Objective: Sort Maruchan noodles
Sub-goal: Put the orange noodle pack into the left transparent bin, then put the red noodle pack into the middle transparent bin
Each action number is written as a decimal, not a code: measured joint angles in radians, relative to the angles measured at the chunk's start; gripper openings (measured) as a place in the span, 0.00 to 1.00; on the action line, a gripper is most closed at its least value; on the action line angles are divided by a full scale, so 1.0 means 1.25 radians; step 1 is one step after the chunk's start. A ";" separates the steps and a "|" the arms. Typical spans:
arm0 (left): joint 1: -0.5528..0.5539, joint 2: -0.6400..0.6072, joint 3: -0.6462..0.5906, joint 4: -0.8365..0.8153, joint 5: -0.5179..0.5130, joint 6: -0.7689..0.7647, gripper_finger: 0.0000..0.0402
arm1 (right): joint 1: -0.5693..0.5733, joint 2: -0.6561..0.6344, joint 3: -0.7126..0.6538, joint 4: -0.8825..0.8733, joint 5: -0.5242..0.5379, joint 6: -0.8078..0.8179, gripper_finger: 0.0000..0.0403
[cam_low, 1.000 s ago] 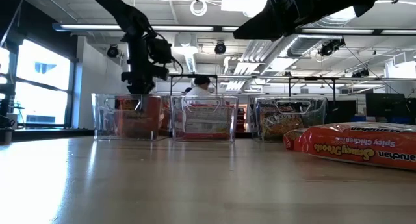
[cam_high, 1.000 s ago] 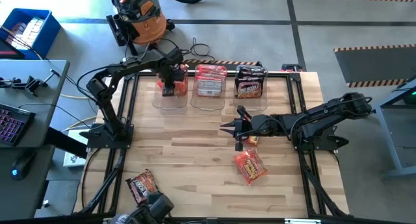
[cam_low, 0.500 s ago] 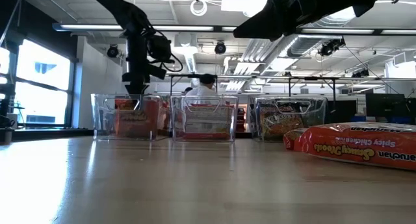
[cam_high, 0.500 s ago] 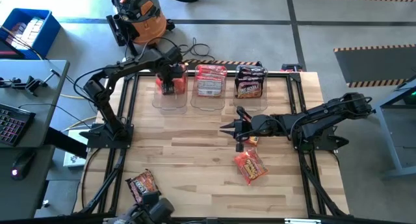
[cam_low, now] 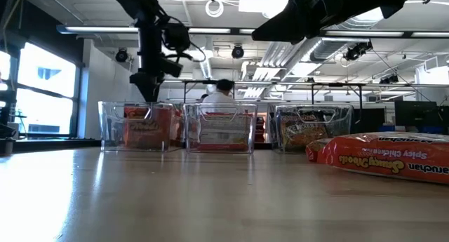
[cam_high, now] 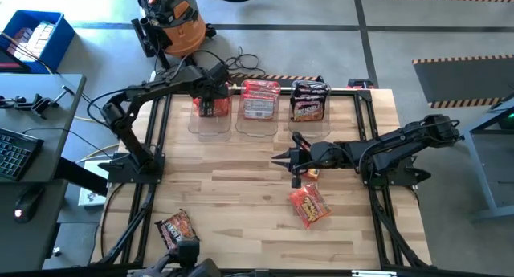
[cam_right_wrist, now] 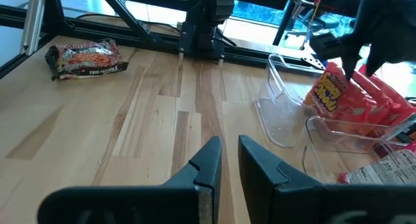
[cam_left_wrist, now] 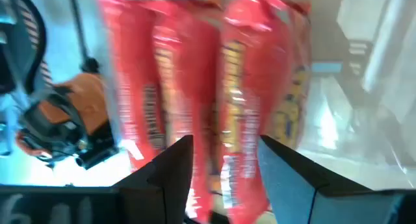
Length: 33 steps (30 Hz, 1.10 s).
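Observation:
My left gripper hangs open just above the left clear bin, fingers pointing down, tips over its rim. In the left wrist view its fingers stand apart over upright orange-red Maruchan packets in that bin. My right gripper hovers over mid-table, its fingers a narrow gap apart and holding nothing. An orange packet lies flat on the table near my right arm. A dark packet lies flat near the table's near left corner.
Three clear bins stand in a row at the far edge: left one with orange-red packets, middle one with red-and-white ones, right one with dark ones. A bit of orange shows under my right arm. A person is in the room behind.
My left gripper has risen from inside the left bin to just above its rim and shifted slightly toward the far edge. The orange-red packets stay upright in the bin. My right arm has kept still.

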 joint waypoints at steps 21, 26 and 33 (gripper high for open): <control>-0.002 -0.153 0.001 0.024 -0.021 -0.285 0.16 | -0.045 0.000 0.000 -0.002 -0.003 0.035 0.09; -0.061 -0.147 0.001 0.063 -0.013 -0.286 0.02 | -0.059 0.000 0.000 -0.003 -0.005 0.047 0.09; -0.157 -0.218 0.001 0.221 0.067 -0.343 0.00 | -0.060 0.000 0.000 -0.003 -0.005 0.035 0.09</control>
